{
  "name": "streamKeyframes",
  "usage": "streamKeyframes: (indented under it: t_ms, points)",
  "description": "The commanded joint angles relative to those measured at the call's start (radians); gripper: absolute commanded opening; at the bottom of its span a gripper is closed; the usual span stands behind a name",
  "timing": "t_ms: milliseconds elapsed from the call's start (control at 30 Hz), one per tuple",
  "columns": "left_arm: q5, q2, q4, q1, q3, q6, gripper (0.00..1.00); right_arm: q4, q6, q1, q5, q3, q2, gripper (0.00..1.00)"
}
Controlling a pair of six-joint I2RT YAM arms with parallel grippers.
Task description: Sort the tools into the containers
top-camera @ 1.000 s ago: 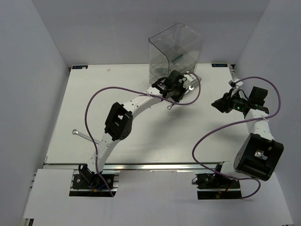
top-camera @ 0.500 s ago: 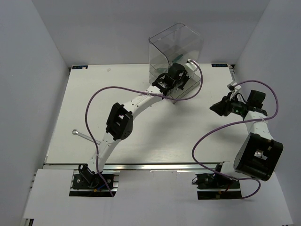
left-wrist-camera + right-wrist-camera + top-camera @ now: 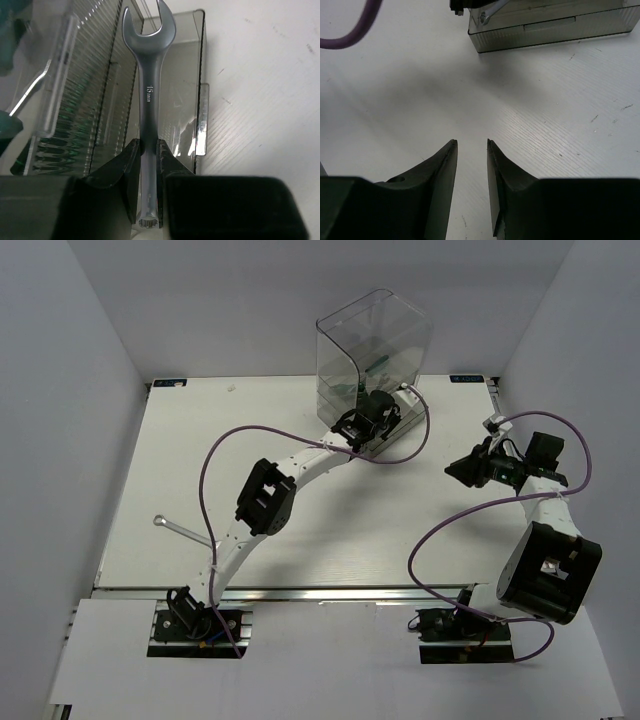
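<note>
My left gripper (image 3: 148, 142) is shut on a silver wrench (image 3: 149, 95), whose open end points out over the pulled-out bottom drawer (image 3: 186, 85) of the clear smoky drawer unit (image 3: 372, 345). In the top view the left gripper (image 3: 372, 414) sits right at the front of the unit. A second wrench (image 3: 176, 529) lies on the table at the near left. A green screwdriver handle (image 3: 376, 364) shows through the unit's wall. My right gripper (image 3: 471, 143) hovers open and empty over bare table; in the top view the right gripper (image 3: 462, 469) is to the right of the drawer.
The pulled-out drawer (image 3: 550, 22) lies ahead of the right gripper. Purple cables (image 3: 300, 435) loop over both arms. White walls close the table at the back and on both sides.
The left gripper has carried the wrench back, up to the drawer unit and over the open drawer. The right arm has shifted only slightly.
</note>
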Motion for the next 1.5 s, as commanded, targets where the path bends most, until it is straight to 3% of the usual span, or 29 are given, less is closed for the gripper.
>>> streamKeyframes:
  t_ms: [0, 100, 300, 500, 600, 667, 733, 767, 800, 867, 967, 1033, 1067, 1100, 1133, 1200, 1233, 1267, 1333, 1400, 1433, 1467]
  points:
    - [-0.034, -0.041, 0.061, 0.006, 0.033, 0.017, 0.00, -0.007, -0.015, -0.005, -0.041, -0.005, 0.001, 0.36]
    - [-0.023, -0.044, 0.056, 0.006, 0.031, 0.007, 0.04, -0.031, -0.049, -0.005, -0.051, -0.001, 0.006, 0.38]
    - [0.018, -0.073, 0.047, 0.003, 0.031, -0.020, 0.39, -0.091, -0.118, -0.002, -0.068, 0.003, 0.016, 0.41]
    - [0.030, -0.130, 0.028, -0.001, -0.012, -0.032, 0.54, -0.145, -0.175, 0.016, -0.075, 0.026, 0.030, 0.42]
    - [0.030, -0.164, 0.027, -0.003, -0.036, -0.054, 0.57, -0.169, -0.196, 0.030, -0.069, 0.039, 0.026, 0.42]
    - [0.049, -0.208, 0.018, -0.012, -0.030, -0.062, 0.53, -0.213, -0.256, 0.051, -0.057, 0.050, 0.018, 0.42]
    - [0.073, -0.254, 0.001, -0.032, -0.030, -0.066, 0.43, -0.253, -0.322, 0.073, -0.046, 0.068, 0.013, 0.49]
    - [0.084, -0.280, -0.010, -0.037, -0.033, -0.071, 0.28, -0.273, -0.398, 0.105, -0.040, 0.073, 0.007, 0.65]
    - [0.093, -0.340, -0.024, -0.043, -0.048, -0.088, 0.19, -0.318, -0.441, 0.125, -0.040, 0.079, 0.003, 0.86]
    - [0.096, -0.415, -0.073, -0.047, -0.094, -0.126, 0.02, -0.346, -0.527, 0.201, -0.023, 0.084, -0.019, 0.89]
    - [0.026, -0.620, -0.133, -0.049, -0.286, -0.209, 0.02, -0.225, -0.459, 0.313, 0.005, 0.040, -0.047, 0.90]
    - [-0.021, -0.805, -0.172, -0.040, -0.477, -0.278, 0.29, -0.223, -0.420, 0.367, -0.002, 0.044, -0.021, 0.89]
    - [-0.060, -0.866, -0.192, -0.032, -0.531, -0.316, 0.43, -0.266, -0.446, 0.480, 0.052, 0.082, 0.027, 0.89]
    - [-0.077, -0.929, -0.214, -0.021, -0.579, -0.385, 0.67, -0.286, -0.477, 0.548, 0.099, 0.094, 0.045, 0.89]
    - [-0.092, -0.984, -0.272, 0.008, -0.642, -0.426, 0.74, -0.268, -0.428, 0.614, 0.156, 0.090, 0.056, 0.89]
    - [-0.111, -1.124, -0.336, 0.045, -0.673, -0.512, 0.83, -0.069, -0.329, 0.795, 0.303, 0.025, 0.045, 0.88]
    - [-0.132, -1.162, -0.394, 0.066, -0.680, -0.534, 0.93, -0.006, -0.237, 0.847, 0.334, 0.012, 0.047, 0.88]
    - [-0.155, -1.226, -0.419, 0.069, -0.688, -0.551, 0.94, 0.084, -0.177, 0.945, 0.392, 0.016, 0.074, 0.85]
    - [-0.210, -1.282, -0.471, 0.071, -0.699, -0.585, 0.96, 0.131, 0.013, 1.025, 0.448, 0.102, 0.133, 0.71]
    - [-0.245, -1.363, -0.479, 0.071, -0.736, -0.620, 0.97, 0.144, 0.121, 1.026, 0.488, 0.244, 0.257, 0.71]
    - [-0.253, -1.388, -0.479, 0.071, -0.751, -0.631, 0.98, 0.136, 0.121, 1.168, 0.515, 0.301, 0.303, 0.62]
    - [-0.258, -1.411, -0.478, 0.071, -0.762, -0.641, 0.98, 0.118, 0.237, 1.193, 0.523, 0.362, 0.399, 0.62]
